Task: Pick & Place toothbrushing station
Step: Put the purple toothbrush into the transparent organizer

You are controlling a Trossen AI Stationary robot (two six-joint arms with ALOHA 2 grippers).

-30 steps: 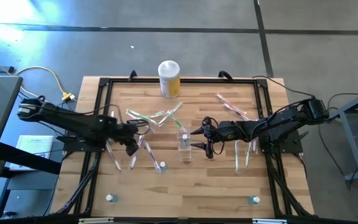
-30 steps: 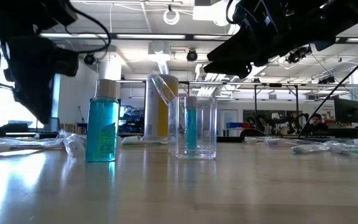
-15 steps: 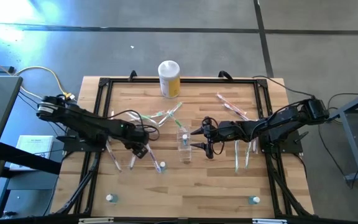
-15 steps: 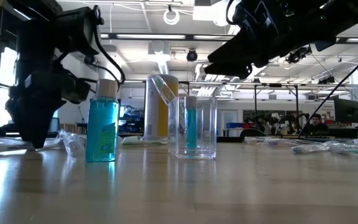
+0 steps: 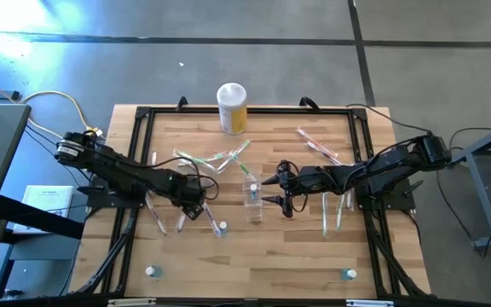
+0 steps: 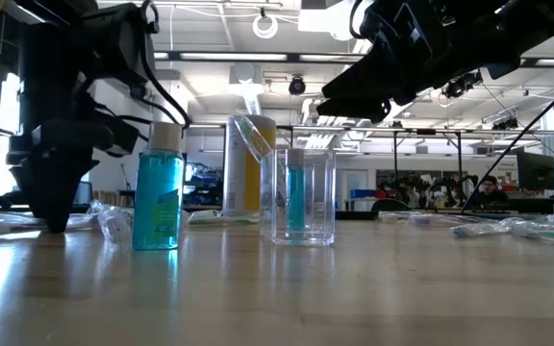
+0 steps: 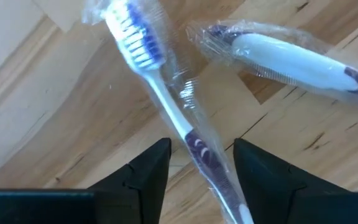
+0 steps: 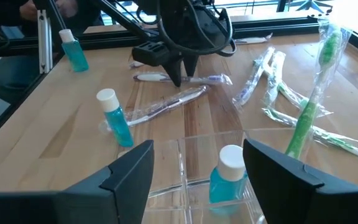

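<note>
We are looking at a robotics lab or open workshop hall. The wooden table (image 5: 254,247) sits inside a black metal frame (image 5: 137,153) on a bare concrete floor (image 5: 314,51). Beyond the table, the low view shows a long room with strip ceiling lights (image 6: 210,56), white columns (image 6: 171,106), more metal frames (image 6: 431,144) and a person at a monitor (image 6: 537,171). A yellow cable (image 5: 62,101) trails left of the table.
</note>
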